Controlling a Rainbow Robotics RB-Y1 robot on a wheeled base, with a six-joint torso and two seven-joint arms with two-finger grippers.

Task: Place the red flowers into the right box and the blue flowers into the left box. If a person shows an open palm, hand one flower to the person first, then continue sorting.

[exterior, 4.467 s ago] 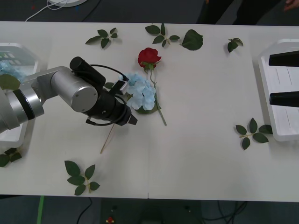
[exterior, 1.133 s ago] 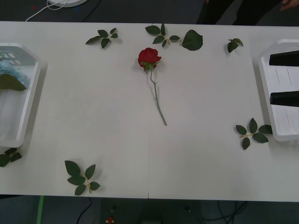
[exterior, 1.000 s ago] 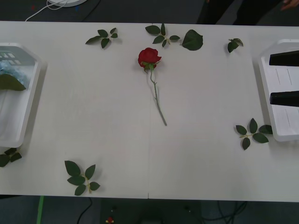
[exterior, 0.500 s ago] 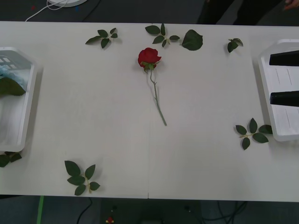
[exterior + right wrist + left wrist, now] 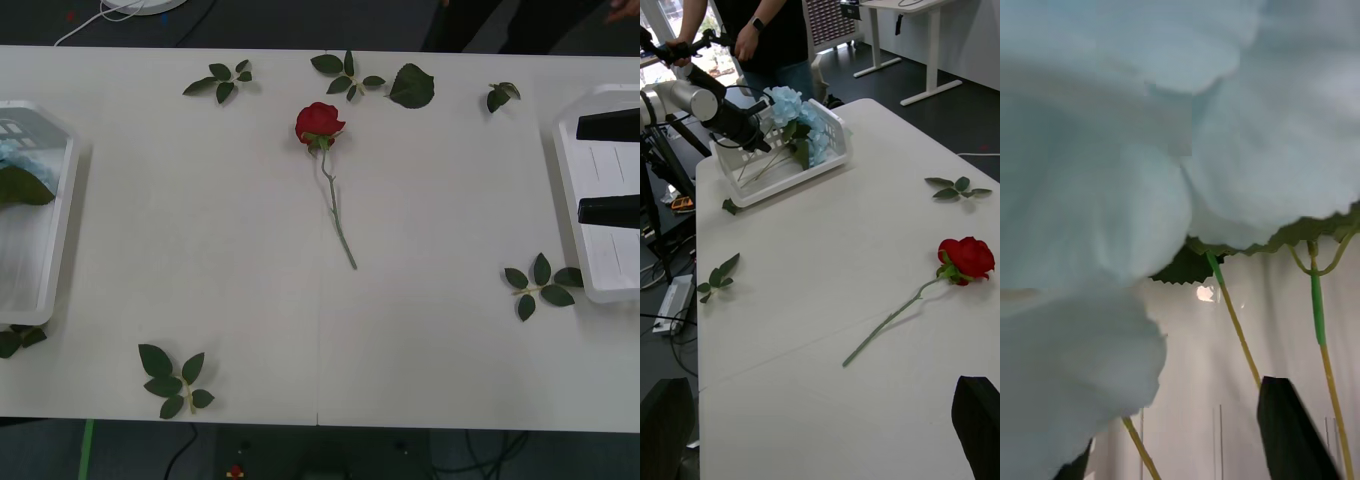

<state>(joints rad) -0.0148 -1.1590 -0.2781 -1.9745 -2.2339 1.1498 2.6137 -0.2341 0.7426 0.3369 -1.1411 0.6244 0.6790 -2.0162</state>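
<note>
One red flower (image 5: 320, 122) lies at the table's far middle, its stem running toward the near side; the right wrist view shows it too (image 5: 968, 259). Blue flowers (image 5: 794, 112) rest in the left box (image 5: 790, 169), whose rim (image 5: 62, 215) sits at the table's left edge with pale petals and a leaf (image 5: 12, 165) inside. My left gripper (image 5: 764, 120) is at that box, open (image 5: 1180, 450), with blue petals (image 5: 1097, 187) and thin stems right before it. My right gripper (image 5: 610, 168) hangs open over the right box (image 5: 580, 270), holding nothing.
Loose green leaf sprigs lie along the far edge (image 5: 222, 78) (image 5: 350, 72) (image 5: 502, 95), beside the right box (image 5: 540, 280), at the near left (image 5: 172, 378) and by the left box's near corner (image 5: 18, 338). A cable (image 5: 110, 15) runs behind the table.
The left arm, earlier at the table's middle on a blue flower beside the rose, has gone off left with it. Within the last second the left box has shifted slightly left.
</note>
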